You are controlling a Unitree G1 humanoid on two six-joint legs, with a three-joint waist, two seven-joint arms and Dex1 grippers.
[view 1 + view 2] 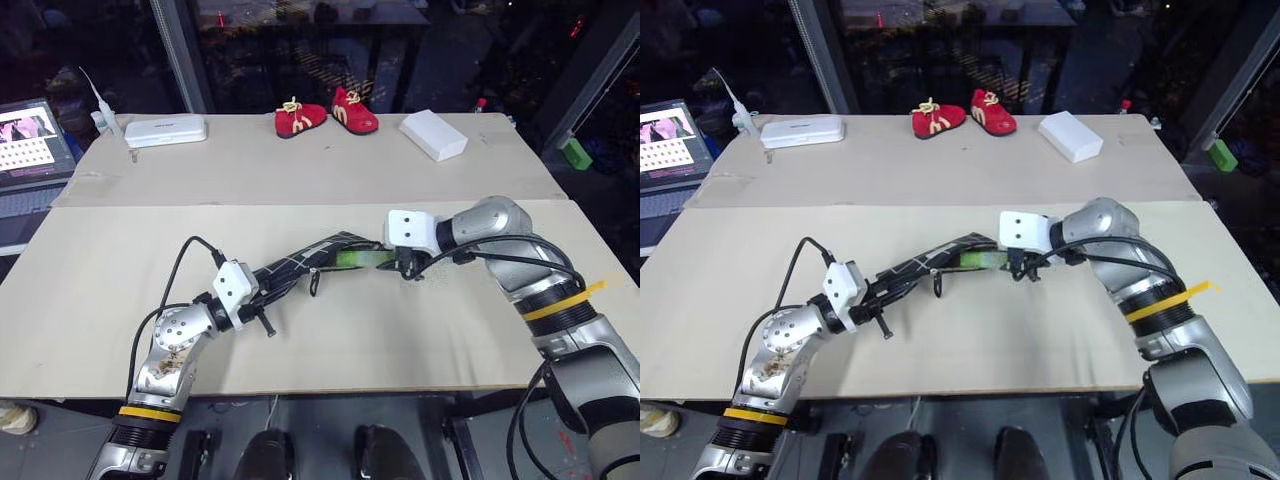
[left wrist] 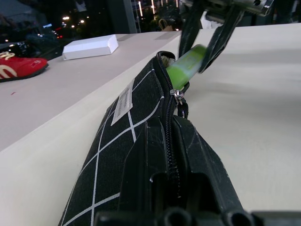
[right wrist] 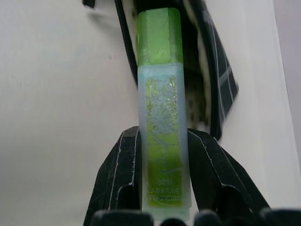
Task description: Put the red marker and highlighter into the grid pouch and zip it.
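Your right gripper (image 3: 162, 188) clamps the highlighter (image 3: 161, 103) by its pale translucent body, one black finger (image 3: 120, 174) pressed on each side; the green end points into the open mouth of the pouch (image 2: 131, 141). Small pale print sits near the body's gripped end, too faint to read with confidence. Your left gripper (image 1: 262, 300) is closed on the pouch's near end, holding it raised off the cardboard table (image 1: 330, 340). The pouch is black with white grid lines and carries a small white label (image 2: 123, 101) whose text cannot be read; its zipper pull (image 2: 178, 99) hangs just below the highlighter. At the table's far edge lie red shoes (image 1: 326, 116) with yellow markings, a white box (image 1: 433, 134) and a white case (image 1: 165, 130).
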